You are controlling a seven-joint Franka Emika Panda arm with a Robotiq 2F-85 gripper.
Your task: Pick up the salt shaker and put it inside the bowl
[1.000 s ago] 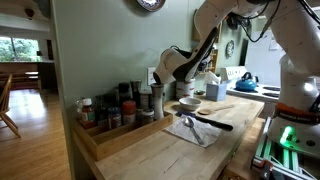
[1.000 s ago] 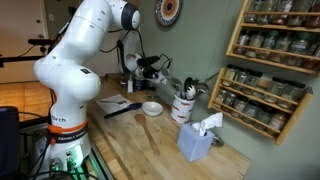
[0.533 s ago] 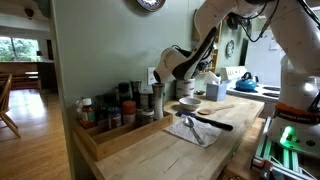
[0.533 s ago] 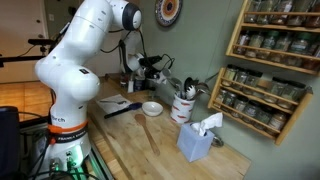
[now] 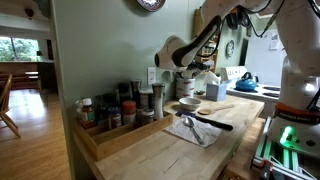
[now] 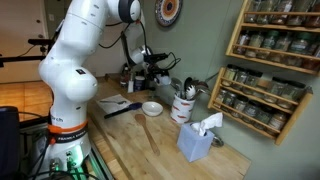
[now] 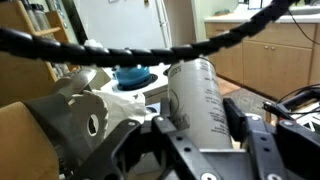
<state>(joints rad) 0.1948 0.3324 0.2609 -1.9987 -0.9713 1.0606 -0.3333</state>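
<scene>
While the tool point(image 7: 198, 128) is clenched on the salt shaker point(image 7: 200, 85), a pale cylinder pinched from both sides, it hangs in the air above the wooden bench point(image 5: 150, 150). In both exterior views, the bowl point(image 5: 189, 102) point(image 6: 152, 108) rests on the bench at about 6 o'clock from the tool, apart from it. In an exterior view, spice jars point(image 5: 110, 112) stand at 9 o'clock from the bowl. Writing on the robot base point(image 6: 62, 122) is too small to read.

White printed salt shaker point(image 7: 203, 98), smooth wooden counter point(image 5: 160, 158), glossy bowl point(image 6: 152, 111)
</scene>
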